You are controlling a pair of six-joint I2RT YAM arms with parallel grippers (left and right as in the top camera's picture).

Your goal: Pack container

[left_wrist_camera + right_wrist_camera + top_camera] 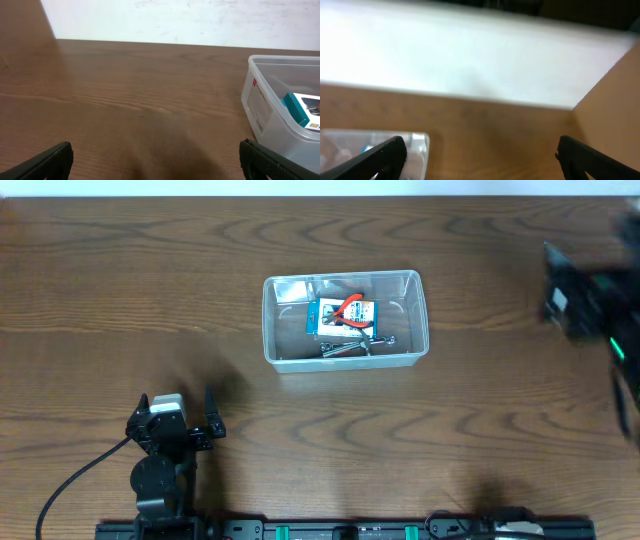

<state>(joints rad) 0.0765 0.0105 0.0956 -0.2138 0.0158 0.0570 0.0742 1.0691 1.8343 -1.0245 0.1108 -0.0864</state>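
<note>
The clear plastic container (410,315) stands at the middle of the wooden table. Inside lie a blue-and-white box (341,319), red-handled pliers (350,307) on top of it, and some metal pieces (352,346). My left gripper (176,423) is open and empty near the front left, well apart from the container; its wrist view shows the container (262,102) at the right with the box (298,107) inside. My right gripper (585,300) is blurred at the far right edge, open and empty (480,155); the container's corner (417,145) shows at its lower left.
The wooden table (120,290) spreads all round the container. A white wall (200,20) stands beyond the far edge. The arm bases and a rail (350,530) run along the front edge.
</note>
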